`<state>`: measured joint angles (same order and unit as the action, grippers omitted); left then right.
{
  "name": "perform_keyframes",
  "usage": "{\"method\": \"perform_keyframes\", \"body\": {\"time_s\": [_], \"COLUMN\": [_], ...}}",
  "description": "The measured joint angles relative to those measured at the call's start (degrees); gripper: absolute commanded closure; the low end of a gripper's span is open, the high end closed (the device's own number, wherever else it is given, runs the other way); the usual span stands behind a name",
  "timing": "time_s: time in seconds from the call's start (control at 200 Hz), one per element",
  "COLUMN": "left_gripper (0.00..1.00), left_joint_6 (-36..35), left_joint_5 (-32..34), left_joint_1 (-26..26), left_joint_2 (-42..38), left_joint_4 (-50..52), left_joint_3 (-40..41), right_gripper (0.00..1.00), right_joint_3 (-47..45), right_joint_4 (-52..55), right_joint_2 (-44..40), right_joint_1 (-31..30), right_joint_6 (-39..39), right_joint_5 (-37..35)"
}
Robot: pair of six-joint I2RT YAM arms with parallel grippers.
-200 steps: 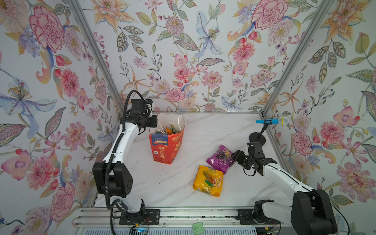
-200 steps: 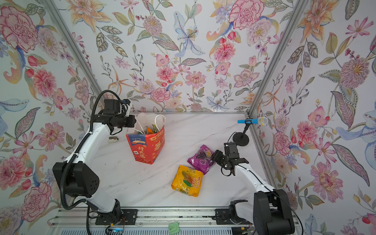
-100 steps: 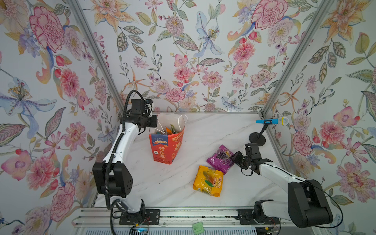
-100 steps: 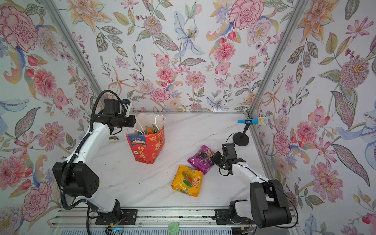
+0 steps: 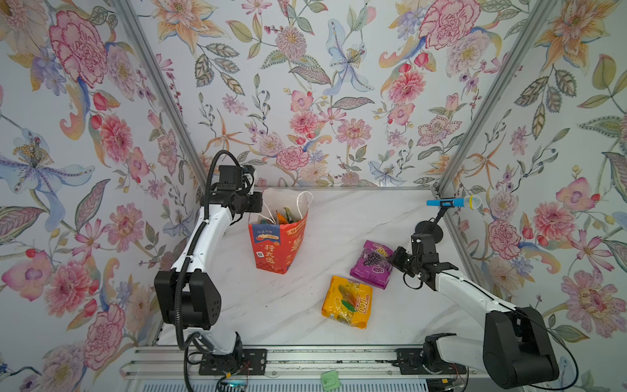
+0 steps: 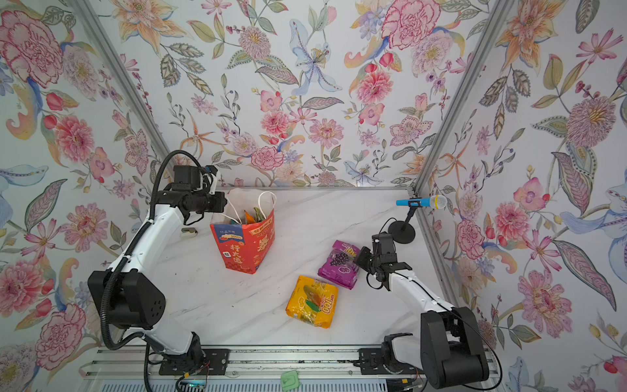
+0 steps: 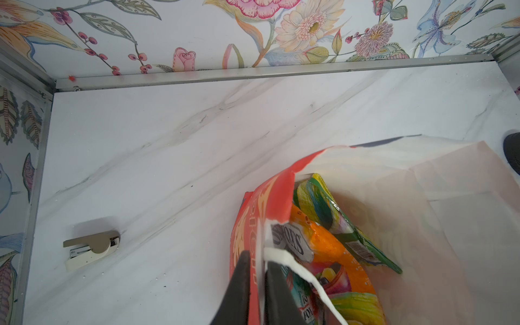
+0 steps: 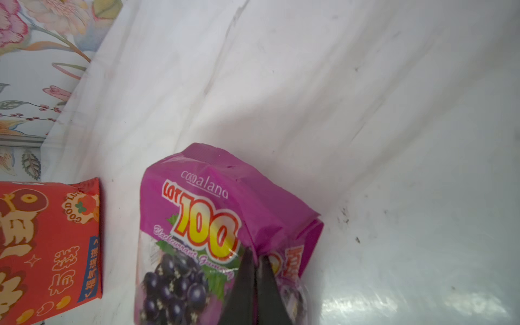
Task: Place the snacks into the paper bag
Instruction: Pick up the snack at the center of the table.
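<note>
- Three snacks appear to sit inside the paper bag (image 5: 278, 244): an orange packet (image 7: 323, 242), a green packet (image 7: 363, 247) and a teal-pink packet (image 7: 332, 278).
- Two lie on the worktop (image 5: 356, 220): the purple packet (image 5: 371, 266) and the yellow packet (image 5: 347, 300), near each other, apart from the bag.
- The left end effector (image 7: 257, 270) pinches the bag's rim.
- The right end effector (image 8: 256, 270) is clamped on the purple packet's edge; bagging it looks next.
</note>
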<state>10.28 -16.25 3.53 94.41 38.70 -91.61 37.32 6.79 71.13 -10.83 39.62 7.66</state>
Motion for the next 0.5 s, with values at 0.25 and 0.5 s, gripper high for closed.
{"method": "perform_keyframes", "body": {"time_s": [0.25, 0.5], "left_gripper": [0.86, 0.86], "left_joint_6": [0.0, 0.0], "left_joint_5": [0.0, -0.02], "left_joint_1": [0.0, 0.0], "left_joint_2": [0.0, 0.0], "left_joint_4": [0.0, -0.02], "left_joint_3": [0.02, 0.26], "right_gripper": [1.0, 1.0], "right_joint_3": [16.96, 31.5], "right_joint_4": [4.68, 4.72], "right_joint_2": [-2.78, -0.04], "right_joint_1": [-9.27, -17.4], "right_joint_6": [-7.85, -16.96], "right_joint_5": [-10.16, -18.78]}}
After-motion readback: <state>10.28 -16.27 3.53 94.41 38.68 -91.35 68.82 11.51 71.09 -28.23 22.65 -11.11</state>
